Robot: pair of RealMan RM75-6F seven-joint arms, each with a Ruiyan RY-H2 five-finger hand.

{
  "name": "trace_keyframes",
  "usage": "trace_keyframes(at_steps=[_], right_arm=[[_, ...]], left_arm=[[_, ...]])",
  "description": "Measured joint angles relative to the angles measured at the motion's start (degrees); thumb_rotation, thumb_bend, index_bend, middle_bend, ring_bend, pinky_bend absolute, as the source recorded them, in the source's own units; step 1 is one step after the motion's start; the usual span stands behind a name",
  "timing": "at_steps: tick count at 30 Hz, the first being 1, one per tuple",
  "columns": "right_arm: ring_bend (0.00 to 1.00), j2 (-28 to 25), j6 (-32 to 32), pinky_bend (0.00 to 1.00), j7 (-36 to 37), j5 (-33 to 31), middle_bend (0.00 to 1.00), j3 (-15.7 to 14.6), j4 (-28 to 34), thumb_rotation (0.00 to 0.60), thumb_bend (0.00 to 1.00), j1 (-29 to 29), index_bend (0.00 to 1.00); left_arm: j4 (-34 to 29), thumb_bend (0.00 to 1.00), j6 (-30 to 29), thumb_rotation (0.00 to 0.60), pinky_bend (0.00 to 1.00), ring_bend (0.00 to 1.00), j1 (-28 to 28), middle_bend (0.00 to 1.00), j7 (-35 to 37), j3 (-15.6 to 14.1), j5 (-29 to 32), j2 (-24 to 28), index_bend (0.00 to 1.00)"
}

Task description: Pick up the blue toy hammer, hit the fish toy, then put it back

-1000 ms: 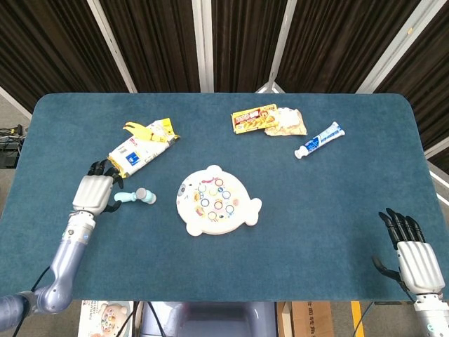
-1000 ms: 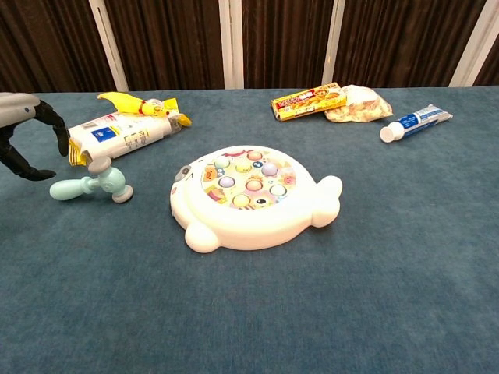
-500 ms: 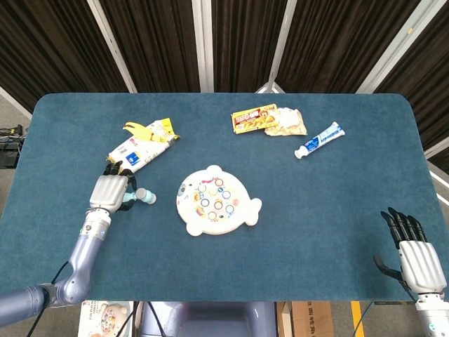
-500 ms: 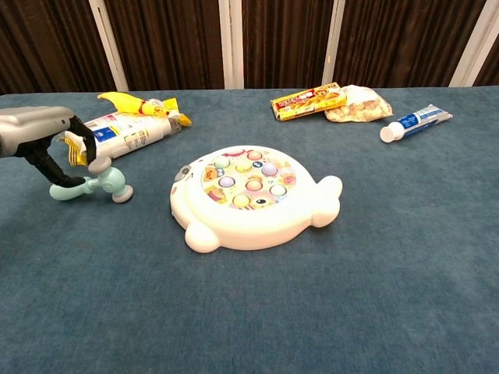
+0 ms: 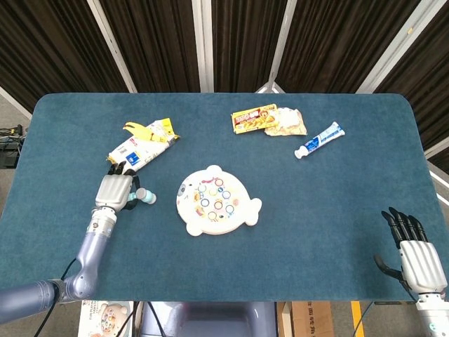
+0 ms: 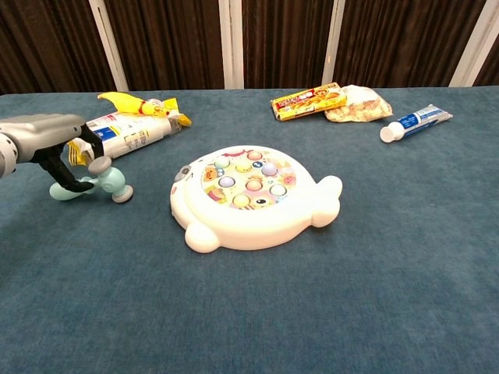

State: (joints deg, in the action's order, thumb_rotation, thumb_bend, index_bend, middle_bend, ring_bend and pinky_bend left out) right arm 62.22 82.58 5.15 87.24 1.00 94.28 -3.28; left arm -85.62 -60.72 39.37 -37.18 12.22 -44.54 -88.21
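The blue toy hammer (image 5: 144,196) lies flat on the table left of the white fish toy (image 5: 216,200), its head (image 6: 115,181) pointing toward the toy (image 6: 249,195). My left hand (image 5: 116,189) hangs right over the hammer's handle, and in the chest view its dark fingers (image 6: 64,166) reach down on both sides of the handle without closing on it. The handle is mostly hidden under the hand in the head view. My right hand (image 5: 415,256) hovers at the table's near right corner with its fingers apart and nothing in it.
A white snack pack (image 5: 137,151) and a yellow wrapper (image 5: 151,130) lie just behind the left hand. At the back sit a biscuit box (image 5: 254,119), a crumpled bag (image 5: 287,121) and a toothpaste tube (image 5: 320,140).
My left hand has moved right from beside the hammer to over its handle, with fingers lowered around it. The hammer and the right hand have stayed put.
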Motion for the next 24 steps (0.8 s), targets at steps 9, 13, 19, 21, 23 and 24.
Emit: trace_keyframes(at_steps=[9, 13, 19, 21, 23, 24], right_arm=[[0.0, -0.1, -0.1, 0.0, 0.2, -0.1, 0.0, 0.0, 0.2, 0.6, 0.31, 0.0, 0.0], [0.0, -0.1, -0.1, 0.0, 0.1, -0.1, 0.0, 0.0, 0.2, 0.6, 0.31, 0.0, 0.0], [0.0, -0.1, -0.1, 0.0, 0.1, 0.0, 0.0, 0.0, 0.2, 0.6, 0.31, 0.0, 0.0], [0.0, -0.1, -0.1, 0.0, 0.1, 0.0, 0.0, -0.1, 0.2, 0.6, 0.31, 0.0, 0.0], [0.0, -0.1, -0.1, 0.0, 0.1, 0.0, 0.0, 0.0, 0.3, 0.6, 0.31, 0.0, 0.0], [0.0, -0.1, -0.1, 0.0, 0.0, 0.0, 0.0, 0.0, 0.3, 0.6, 0.31, 0.0, 0.0]], left_arm=[[0.9, 0.47, 0.2, 0.6, 0.0, 0.0, 0.8, 0.24, 0.0, -0.9, 0.7, -1.2, 0.5], [0.9, 0.48, 0.0, 0.6, 0.0, 0.0, 1.0, 0.24, 0.4, -1.0, 0.6, -1.5, 0.5], [0.7, 0.48, -0.3, 0.6, 0.0, 0.0, 1.1, 0.24, 0.6, -1.2, 0.6, -1.3, 0.5], [0.6, 0.48, -0.5, 0.6, 0.0, 0.0, 1.1, 0.24, 0.7, -1.3, 0.6, -1.2, 0.5], [0.6, 0.49, -0.6, 0.6, 0.0, 0.0, 1.1, 0.24, 0.6, -1.3, 0.6, -1.2, 0.5], [0.6, 0.5, -0.8, 0.6, 0.0, 0.0, 1.2, 0.25, 0.5, -1.4, 0.8, -1.2, 0.5]])
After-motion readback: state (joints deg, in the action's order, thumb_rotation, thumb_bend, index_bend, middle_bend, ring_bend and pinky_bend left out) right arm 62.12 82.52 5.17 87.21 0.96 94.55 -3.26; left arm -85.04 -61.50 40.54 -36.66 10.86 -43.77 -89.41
